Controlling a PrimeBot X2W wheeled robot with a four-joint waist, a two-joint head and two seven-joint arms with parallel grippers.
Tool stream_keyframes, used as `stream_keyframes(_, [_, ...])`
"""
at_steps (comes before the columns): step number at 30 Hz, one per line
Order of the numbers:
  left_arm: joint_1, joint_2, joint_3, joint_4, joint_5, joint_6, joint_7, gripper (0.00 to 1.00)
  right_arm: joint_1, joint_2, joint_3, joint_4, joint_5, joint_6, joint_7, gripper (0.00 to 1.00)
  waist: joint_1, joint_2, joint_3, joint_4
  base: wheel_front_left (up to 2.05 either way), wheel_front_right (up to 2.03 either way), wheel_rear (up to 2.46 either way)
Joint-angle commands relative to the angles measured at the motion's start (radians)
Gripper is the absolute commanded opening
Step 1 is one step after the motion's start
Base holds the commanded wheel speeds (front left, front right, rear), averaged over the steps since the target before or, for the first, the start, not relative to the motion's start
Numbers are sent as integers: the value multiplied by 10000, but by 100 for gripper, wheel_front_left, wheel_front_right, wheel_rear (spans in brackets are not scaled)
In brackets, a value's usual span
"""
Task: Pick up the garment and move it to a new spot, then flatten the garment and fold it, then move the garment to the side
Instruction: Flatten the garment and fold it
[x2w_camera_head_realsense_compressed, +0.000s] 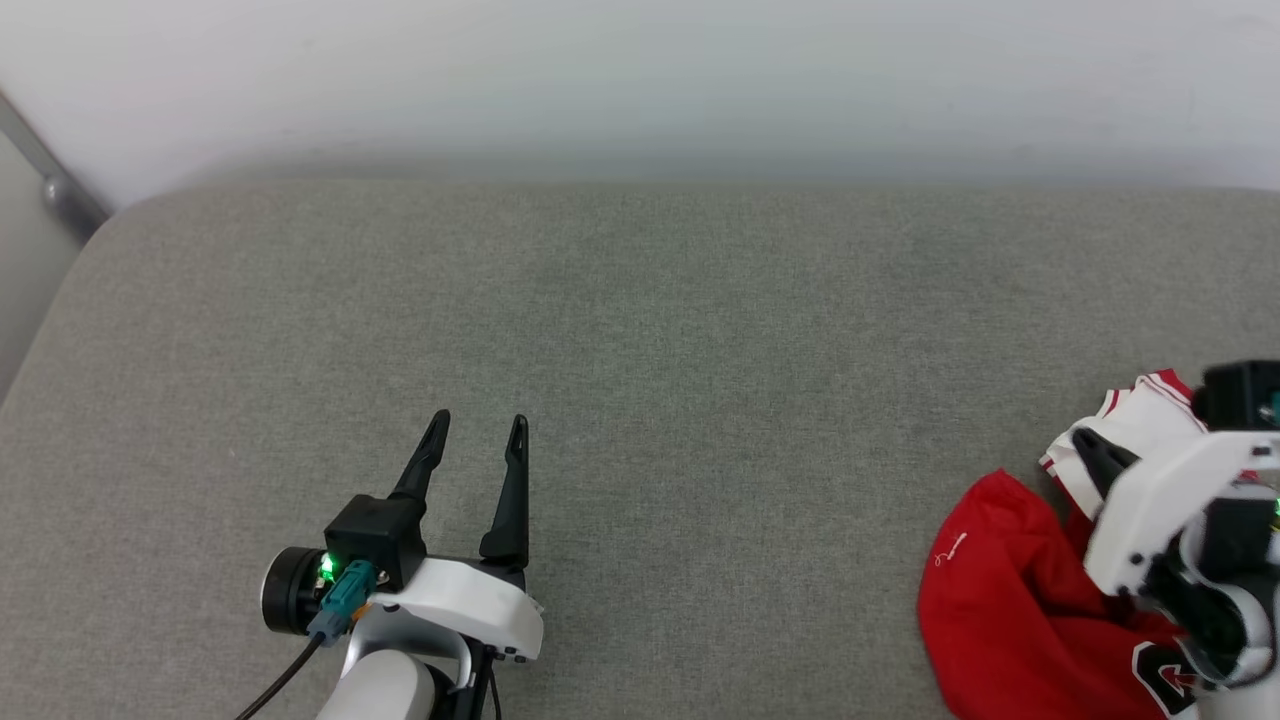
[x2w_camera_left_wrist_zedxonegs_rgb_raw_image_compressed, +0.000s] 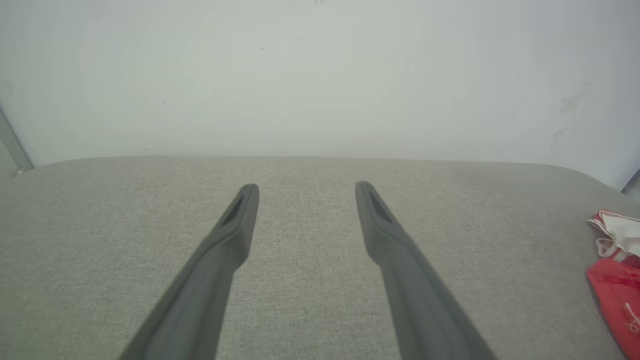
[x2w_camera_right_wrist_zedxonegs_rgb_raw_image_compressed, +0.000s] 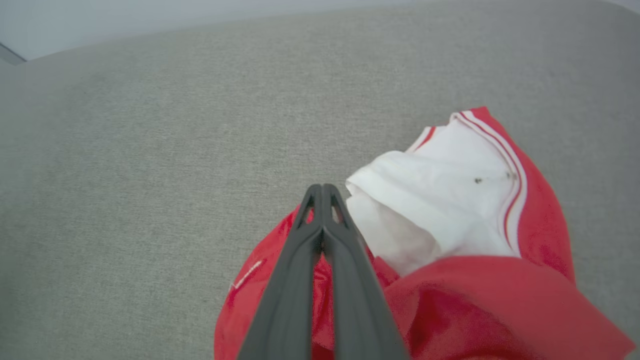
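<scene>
The garment (x2w_camera_head_realsense_compressed: 1010, 590) lies crumpled at the near right of the surface (x2w_camera_head_realsense_compressed: 640, 330), cut off by the frame and partly hidden under the right gripper (x2w_camera_head_realsense_compressed: 1088, 445); its black lettering is barely legible. The right fingers are pressed together over red cloth; whether any cloth is caught cannot be told. The left gripper (x2w_camera_head_realsense_compressed: 480, 420) has its fingers apart with nothing between them, over bare grey fabric. There is open room at left and centre. The far corners are rounded, with a pale wall (x2w_camera_head_realsense_compressed: 640, 80) behind.
</scene>
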Motion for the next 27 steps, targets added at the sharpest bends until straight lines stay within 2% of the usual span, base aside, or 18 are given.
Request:
stream_keyframes(1, [-97, 34, 7, 19, 5, 2, -32, 100, -227, 89, 202, -56, 127, -3, -141, 0, 0, -1, -103, -43, 0, 0, 0])
stream_keyframes(6, [-56, 9, -68, 112, -53, -53, -36, 100, -333, 174, 1403, 2, 251, -3, -440, 0, 0, -1, -353, 8, 0, 0, 0])
stream_keyframes(12, [96, -106, -133, 142, -124, -19, -49, 100, 332, 151, 3434, 540, 744, -3, -731, 0, 0, -1, -456, 382, 0, 0, 0])
stream_keyframes(18, [150, -160, -109, 113, -150, 41, -68, 100, 635, 395, 4167, 1655, 927, -3, -1827, 0, 0, -1, -383, 758, 0, 0, 0])
stream_keyframes(19, [157, -154, -85, 117, -144, 38, -65, 100, 633, 432, 4201, 1778, 916, -3, -2065, 28, 0, -1, -380, 776, 0, 0, 0])
stream_keyframes(20, [165, -149, -72, 130, -140, 28, -69, 100, 604, 446, 4240, 1843, 858, -3, -2365, 98, 0, -1, -387, 788, 0, 0, 0])
stream_keyframes(21, [176, -147, -58, 141, -151, 33, -72, 100, 587, 465, 4248, 1912, 857, -3, -2648, 100, 0, -1, -400, 785, 0, 0, 0])
stream_keyframes(27, [316, -111, 33, 149, -149, 96, -86, 100, 508, 462, 3914, 1800, 452, -3, -4444, 100, 0, -1, -610, 569, 0, 0, 0])
